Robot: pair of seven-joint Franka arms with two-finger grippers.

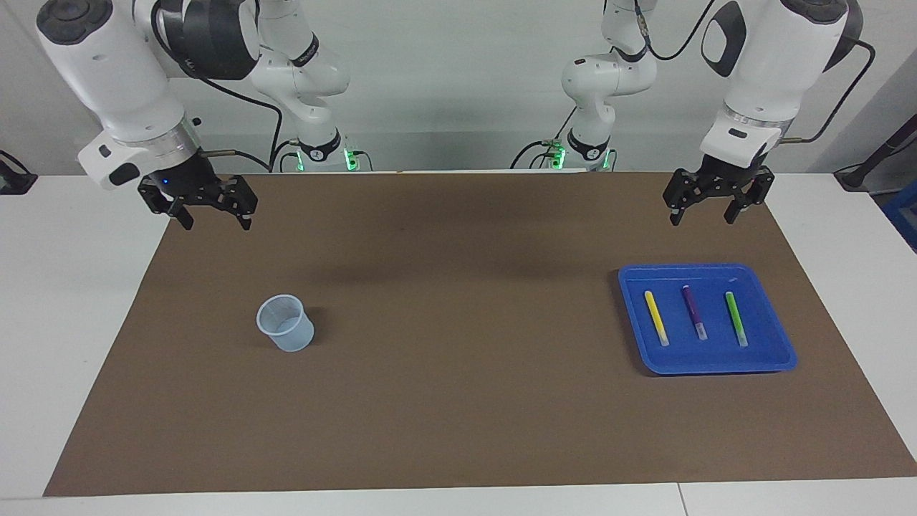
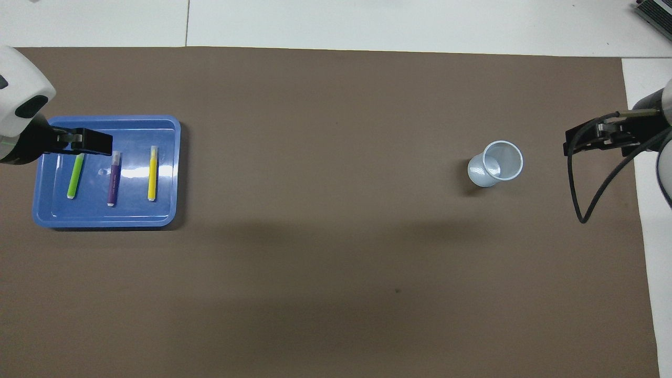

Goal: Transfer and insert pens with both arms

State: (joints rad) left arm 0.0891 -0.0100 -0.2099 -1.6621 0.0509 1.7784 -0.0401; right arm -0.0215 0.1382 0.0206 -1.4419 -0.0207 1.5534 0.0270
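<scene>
Both grippers hang empty with their fingers spread wide. From the facing view, the left gripper point(image 1: 706, 203) is up in the air over the brown mat point(image 1: 458, 401), just over the robots' edge of the blue tray point(image 1: 784, 355). The right gripper point(image 1: 215, 213) hovers over the mat's corner at the right arm's end of the table, nothing between its fingers. In the tray lie the three pens side by side, apart from one another: the yellow pen point(image 1: 655, 317), the purple pen point(image 1: 693, 312) in the middle and the green pen point(image 1: 736, 318), each with its pale end pointing away from the robots. I'd guess they are laid out in parallel with gaps so a gripper can pinch one without nudging its neighbour. A pale cup point(image 1: 286, 324) stands upright, mouth open, toward the right arm's end, well apart from the tray; it looks like where the pens go.

Seen from overhead, the left gripper point(image 2: 79, 143) overlaps the top of the green pen point(image 2: 75, 177), but it is raised, not touching. Beside that one lie the purple pen point(image 2: 113, 178) and the yellow pen point(image 2: 152, 173), inside the tray point(image 2: 105, 219). The right gripper point(image 2: 596, 140) sits beside the cup point(image 2: 496, 164), toward the mat's edge. Tray by one arm and cup by the other suggests a handover in between; no pen is lifted yet.
</scene>
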